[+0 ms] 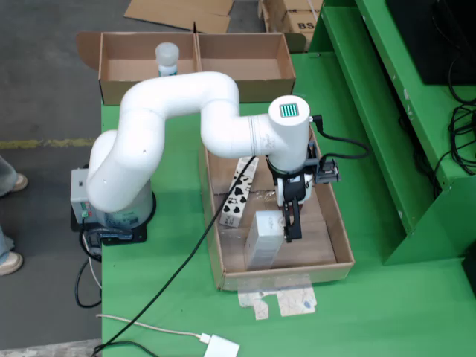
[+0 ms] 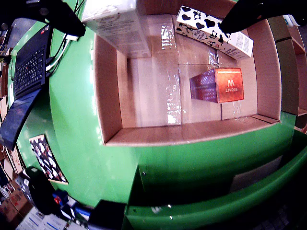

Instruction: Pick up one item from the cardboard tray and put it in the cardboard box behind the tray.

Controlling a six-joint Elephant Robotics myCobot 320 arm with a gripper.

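A cardboard tray (image 1: 282,277) lies on the green table. In it lie a tall white box (image 1: 264,238) and a cow-patterned carton (image 1: 239,192). My gripper (image 1: 292,217) hangs above the tray, just right of the white box. In the wrist view its dark fingers (image 2: 57,14) stand wide apart at the top corners, open, and hold nothing. That view shows the white box (image 2: 117,24) next to the left finger, the cow carton (image 2: 213,31) and a red box (image 2: 218,85) on the tray floor. The cardboard box (image 1: 223,88) stands behind the tray.
The two-compartment cardboard box holds a clear bottle (image 1: 166,58) in its left part. A green shelf frame (image 1: 387,111) rises on the right. A flat card cutout (image 1: 286,301) and a white adapter (image 1: 222,347) lie in front of the tray. A laptop (image 2: 29,62) sits beside the tray.
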